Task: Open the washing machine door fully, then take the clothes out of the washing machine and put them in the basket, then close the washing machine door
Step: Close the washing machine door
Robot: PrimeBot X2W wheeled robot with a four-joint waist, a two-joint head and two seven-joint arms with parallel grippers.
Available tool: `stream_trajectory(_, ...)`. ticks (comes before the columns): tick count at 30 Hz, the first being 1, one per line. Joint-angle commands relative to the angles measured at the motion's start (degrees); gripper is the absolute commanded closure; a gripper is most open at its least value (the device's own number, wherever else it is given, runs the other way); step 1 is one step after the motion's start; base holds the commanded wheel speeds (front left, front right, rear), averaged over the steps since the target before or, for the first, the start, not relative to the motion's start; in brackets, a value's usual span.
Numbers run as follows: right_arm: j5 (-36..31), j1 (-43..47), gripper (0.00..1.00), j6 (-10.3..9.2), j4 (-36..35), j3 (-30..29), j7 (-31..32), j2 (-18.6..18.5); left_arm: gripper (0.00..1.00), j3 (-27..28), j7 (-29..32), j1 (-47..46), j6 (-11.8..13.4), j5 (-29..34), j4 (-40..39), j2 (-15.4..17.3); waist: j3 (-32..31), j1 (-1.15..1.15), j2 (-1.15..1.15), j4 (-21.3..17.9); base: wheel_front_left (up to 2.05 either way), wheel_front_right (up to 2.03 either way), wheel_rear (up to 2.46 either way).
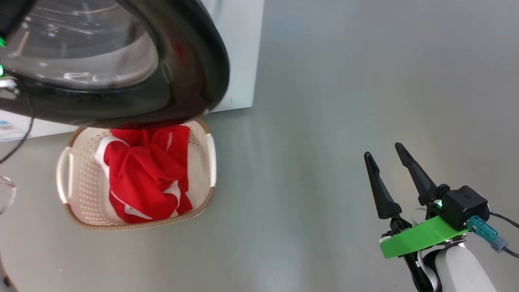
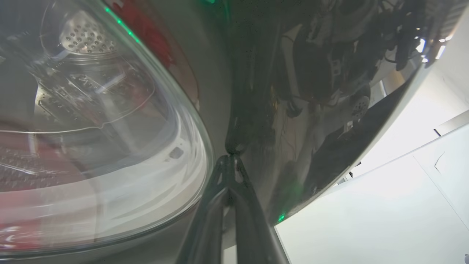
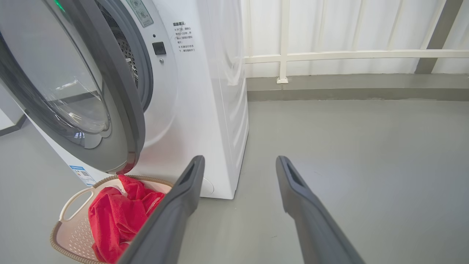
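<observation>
The washing machine door (image 1: pixel 194 61), black-rimmed with a bulging glass window, stands ajar and hangs over the basket's far end. In the left wrist view my left gripper (image 2: pixel 231 157) is shut, its tips touching the door (image 2: pixel 256 91) on the glossy black rim beside the glass. The clothes (image 1: pixel 146 174), red with white trim, lie bundled in the cream basket (image 1: pixel 81 178) on the floor in front of the white washing machine (image 1: pixel 239 52). My right gripper (image 1: pixel 383 149) is open and holds nothing, low at the right, well away from the basket. The right wrist view shows the door (image 3: pixel 121 91), clothes (image 3: pixel 110 216) and basket (image 3: pixel 73 234).
Bare grey floor (image 1: pixel 344 81) stretches to the right of the machine and basket. A white railing (image 3: pixel 329 55) and a wall run along the back. A thin dark cable (image 1: pixel 24 134) hangs at the left edge below the door.
</observation>
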Motion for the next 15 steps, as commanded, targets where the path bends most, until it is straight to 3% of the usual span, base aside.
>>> stream_trajectory(1, -0.29, -0.91, 0.00, 0.09, -1.55, 1.29, -0.27, 0.29, 1.00, 1.46, -0.88, -2.52, -0.65, 0.49, -1.05, 3.31, 0.46, 0.00, 0.00, -1.23, 0.00, 0.00, 0.00)
stream_trajectory(8, -0.38, -0.77, 0.00, 0.09, -1.67, 0.91, -0.27, 0.82, 1.00, 0.22, -4.72, -4.08, -0.65, -0.16, 0.89, 5.10, 0.77, 0.00, 0.00, -2.72, 0.00, 0.00, 0.00)
stream_trajectory(15, -0.58, -0.60, 0.00, 0.09, -1.60, 0.52, -0.27, 0.61, 1.00, -1.90, -5.34, -2.85, -0.65, -2.07, 1.32, 5.60, 0.26, 0.00, 0.00, -1.74, 0.00, 0.00, 0.00)
